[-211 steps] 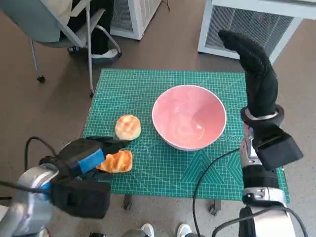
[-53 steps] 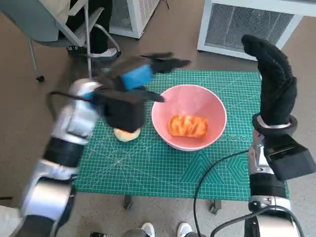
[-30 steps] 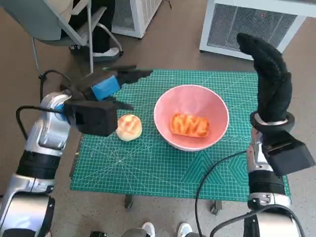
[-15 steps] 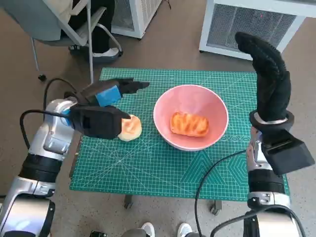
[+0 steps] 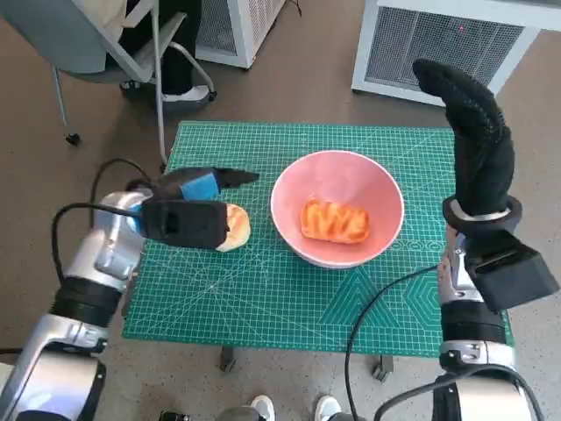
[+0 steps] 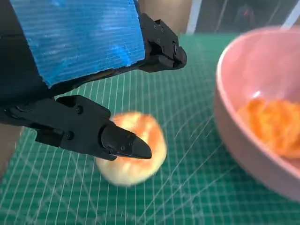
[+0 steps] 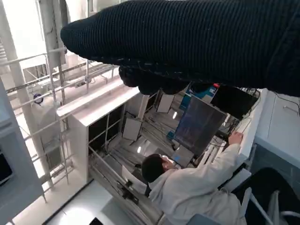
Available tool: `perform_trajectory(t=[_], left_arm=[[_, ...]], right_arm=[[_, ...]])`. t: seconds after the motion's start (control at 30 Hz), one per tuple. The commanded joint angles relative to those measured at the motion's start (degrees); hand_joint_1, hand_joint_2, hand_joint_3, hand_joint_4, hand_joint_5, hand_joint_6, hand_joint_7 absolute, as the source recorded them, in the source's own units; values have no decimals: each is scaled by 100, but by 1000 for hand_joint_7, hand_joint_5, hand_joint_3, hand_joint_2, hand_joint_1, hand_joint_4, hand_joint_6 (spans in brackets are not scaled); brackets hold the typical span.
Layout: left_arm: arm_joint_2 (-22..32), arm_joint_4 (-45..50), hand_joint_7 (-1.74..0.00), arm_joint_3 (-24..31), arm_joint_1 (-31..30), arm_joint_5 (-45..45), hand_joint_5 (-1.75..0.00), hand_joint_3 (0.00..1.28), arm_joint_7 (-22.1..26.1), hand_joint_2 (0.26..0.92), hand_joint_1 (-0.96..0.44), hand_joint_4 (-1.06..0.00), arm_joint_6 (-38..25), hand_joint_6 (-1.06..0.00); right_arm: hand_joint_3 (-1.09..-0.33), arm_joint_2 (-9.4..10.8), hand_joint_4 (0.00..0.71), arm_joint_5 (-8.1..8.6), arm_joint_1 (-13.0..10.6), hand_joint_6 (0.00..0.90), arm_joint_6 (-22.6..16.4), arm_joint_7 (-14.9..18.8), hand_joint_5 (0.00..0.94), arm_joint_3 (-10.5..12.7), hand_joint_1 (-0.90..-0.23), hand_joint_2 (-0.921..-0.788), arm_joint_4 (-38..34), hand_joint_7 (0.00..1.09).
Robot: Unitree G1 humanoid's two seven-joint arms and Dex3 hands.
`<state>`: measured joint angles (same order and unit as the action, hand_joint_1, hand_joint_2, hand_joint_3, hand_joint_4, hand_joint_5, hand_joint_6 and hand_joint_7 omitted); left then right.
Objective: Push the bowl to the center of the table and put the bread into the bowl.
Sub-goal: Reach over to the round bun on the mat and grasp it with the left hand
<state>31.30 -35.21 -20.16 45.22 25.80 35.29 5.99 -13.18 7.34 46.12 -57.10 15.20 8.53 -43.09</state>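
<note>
Left hand point(image 5: 195, 187): fingers spread, empty, just above round bun point(image 5: 233, 226)
Bun: beside bowl point(image 5: 337, 172), on counter point(image 5: 263, 298)
Handling: likely soft, light; pinch gently across sides
Right hand point(image 5: 469, 140): raised, nothing held

From the head view my left hand point(image 5: 188, 203) covers much of the round bun point(image 5: 233, 225); only its right side shows. In the left wrist view the bowl point(image 6: 243, 136) runs off the picture's edge and the bread point(image 6: 272, 124) inside it is blurred. My right hand's point(image 7: 197, 42) fingers are hidden under the glove.
</note>
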Motion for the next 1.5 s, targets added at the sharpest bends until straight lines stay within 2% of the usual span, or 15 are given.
perform_trajectory(t=[0.03, 0.33, 0.47, 0.57, 0.63, 0.73, 0.83, 0.9, 0.93, 0.97, 1.0, 1.1, 1.17, 1.27, 1.5], left_arm=[[-38, -176, 0, -165, 56, 162, 0, 4, 164, 894, -227, -199, -190, -332], [-321, -773, 0, -425, 331, 336, 0, 2, 330, 893, -238, -152, -591, -306], [-419, -990, -3, -427, 376, 343, -1, 0, 209, 889, -217, -146, -585, -312], [-562, -1254, -19, -426, 324, 385, -11, 0, -203, 886, -193, -168, -469, -347], [-616, -1409, -34, -433, 310, 410, -20, 0, -426, 884, -167, -207, -364, -392], [-662, -1600, -41, -447, 309, 439, -28, 3, -708, 893, -128, -325, -219, -460], [-685, -1726, -56, -442, 310, 458, -43, 9, -996, 910, -82, -484, -85, -555], [-686, -1782, -103, -434, 310, 456, -79, 30, -1130, 916, -38, -630, -5, -669], [-685, -1802, -109, -426, 304, 451, -84, 33, -1210, 917, -32, -650, 39, -685], [-683, -1818, -563, -417, 297, 448, -139, 92, -1297, 919, -147, -705, 79, -632], [-681, -1838, -861, -413, 295, 445, -527, 125, -1363, 919, -94, -654, 113, -578], [-679, -1918, -1180, -389, 321, 420, -1018, 160, -1532, 920, -30, -613, 198, -506], [-676, -1960, -1233, -386, 341, 410, -1149, 165, -1586, 921, -15, -613, 235, -488], [-635, -1987, -1257, -343, 382, 368, -1242, 164, -1655, 921, -4, -622, 335, -480], [-457, -1694, -1248, -57, 523, 127, -1296, 162, -1559, 921, 2, -622, 495, -488]], right_arm=[[-776, -21, 303, 78, -51, 66, 14, 67, 1, 14, -631, -921, -40, 566], [-777, -25, 303, 78, -61, 65, 23, 64, 1, 11, -622, -921, -34, 566], [-778, -25, 304, 71, -63, 65, 24, 63, 1, 10, -619, -921, -37, 566], [-778, -16, 304, 51, -57, 65, 38, 54, 1, -1, -619, -921, -49, 567], [-778, -12, 304, 41, -59, 65, 47, 48, 1, -6, -621, -921, -44, 567], [-778, -5, 304, 33, -72, 65, 53, 41, 1, -13, -623, -921, -18, 567], [-778, -3, 304, 25, -79, 64, 59, 37, 1, -17, -625, -921, -9, 568], [-777, -1, 304, 23, -81, 64, 60, 37, 1, -19, -626, -921, -8, 568], [-777, 1, 304, 24, -83, 64, 61, 38, 1, -21, -626, -921, -6, 568], [-777, 1, 304, 28, -86, 64, 66, 42, 1, -22, -627, -921, -3, 568], [-777, 2, 304, 30, -87, 64, 69, 44, 1, -22, -629, -921, -2, 568], [-776, -2, 304, 42, -93, 64, 79, 56, 1, -23, -633, -921, 1, 569], [-776, 0, 303, 44, -97, 63, 82, 57, 1, -24, -636, -921, 5, 569], [-777, 7, 303, 53, -102, 62, 90, 61, 0, -29, -638, -921, 17, 571], [-779, 26, 303, 83, -106, 59, 102, 76, 0, -38, -628, -921, 37, 575]])
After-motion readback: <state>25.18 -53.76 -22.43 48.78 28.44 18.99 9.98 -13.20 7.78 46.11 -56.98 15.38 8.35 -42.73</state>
